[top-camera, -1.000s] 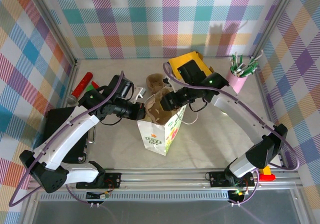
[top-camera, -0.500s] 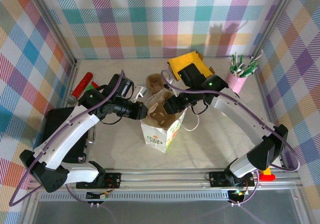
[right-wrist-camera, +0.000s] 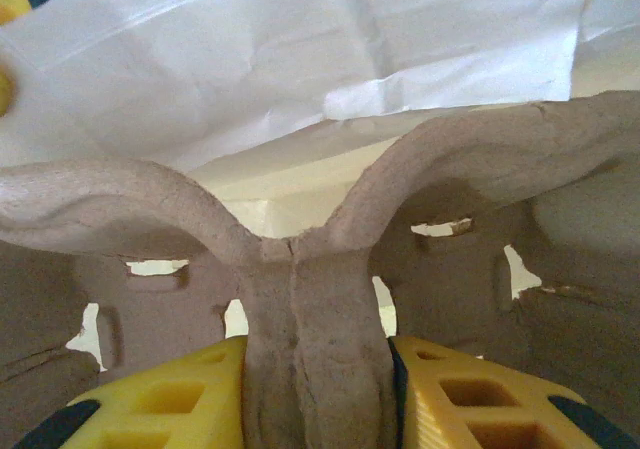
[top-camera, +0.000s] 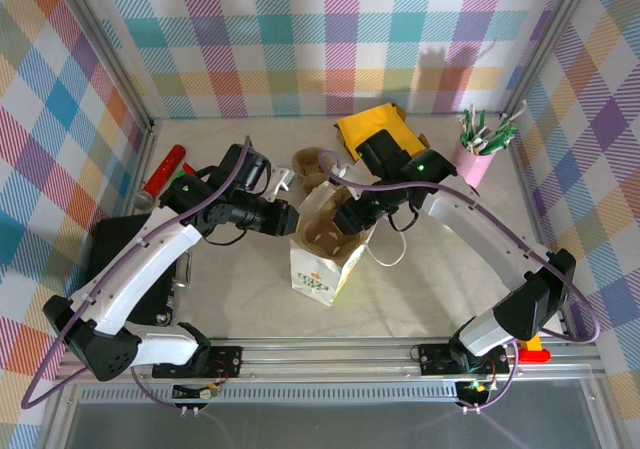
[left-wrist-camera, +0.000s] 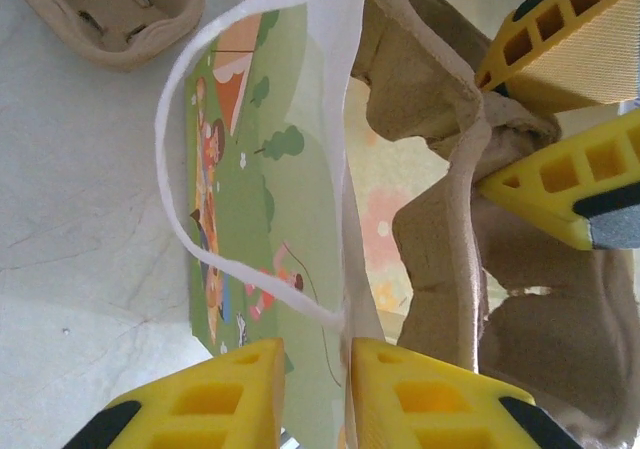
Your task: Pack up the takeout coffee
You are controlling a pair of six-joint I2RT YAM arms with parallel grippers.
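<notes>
— While our right claw (right-wrist-camera: 318, 369) is clamped on the middle ridge of the cup carrier (right-wrist-camera: 490, 159), how do we get it down well?
— We keep the carrier level and square to the mouth of the white paper bag (top-camera: 318, 274), then lower it straight. Its corners look close to the paper, so we judge a slow descent best. A tilted tray would likely catch the wall and drag the bag over.
— And our left claw (left-wrist-camera: 317, 364)?
— Its jaws stand a little apart, with the bag's rim (left-wrist-camera: 338, 119) running between them. They do not look to be pinching it. We would want that side held spread so the mouth does not fold in. We should let go on the right only when the tray sits on the bottom.
— Where is the takeout coffee?
— We cannot tell. The cup wells in this carrier look empty, and so do those of the spare carrier (left-wrist-camera: 110, 14) lying near the bag.
— Anything to read?
— Little. The bag's near face carries green lettering, too small for us to make out. Its side is printed with a drawn scene of figures, trees and an orange roof on green, with no words we can read.
</notes>
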